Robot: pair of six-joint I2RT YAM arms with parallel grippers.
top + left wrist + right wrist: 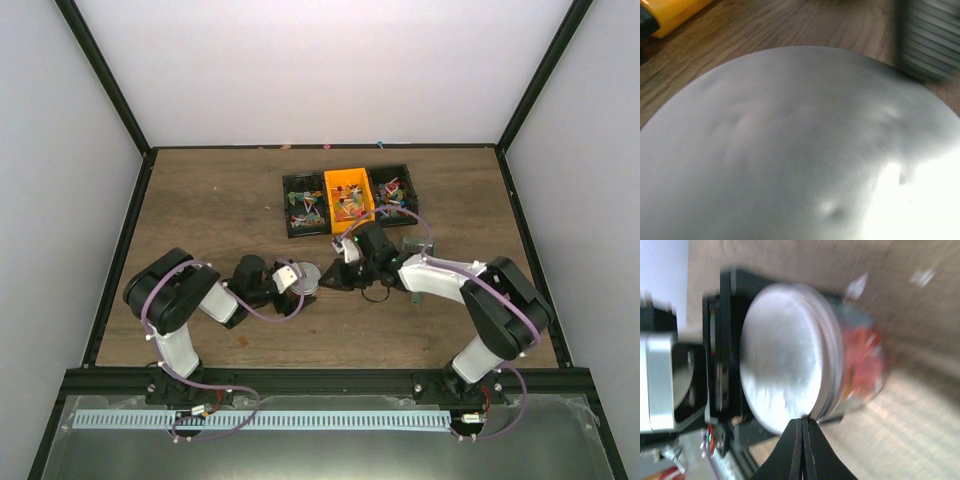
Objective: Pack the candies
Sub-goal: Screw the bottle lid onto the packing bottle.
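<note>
Candies [350, 205] in mixed colours lie in three small bins side by side at the far middle of the wooden table [220, 210]: an orange bin [349, 174] in the centre, a black bin [286, 205] to its left and another black bin [390, 168] to its right. More sweets, mostly red ones, show through the wall of a clear jar [860, 360], which stands upright with a silver screw lid [785, 355] on its mouth.

The left gripper [290, 278] is clamped around this jar with its jaws spread wide, nearer than the bins and about midway between the two arms. In the left wrist view the lid fills nearly the whole picture, with a corner of the orange bin at the upper left.

The right gripper [802, 437] has its two fingers pressed together with nothing between them. Their joined tips sit right at the lower rim of the lid. Blur hides whether they touch it. From above, the right arm reaches in from the right, its wrist just near of the orange bin.
</note>
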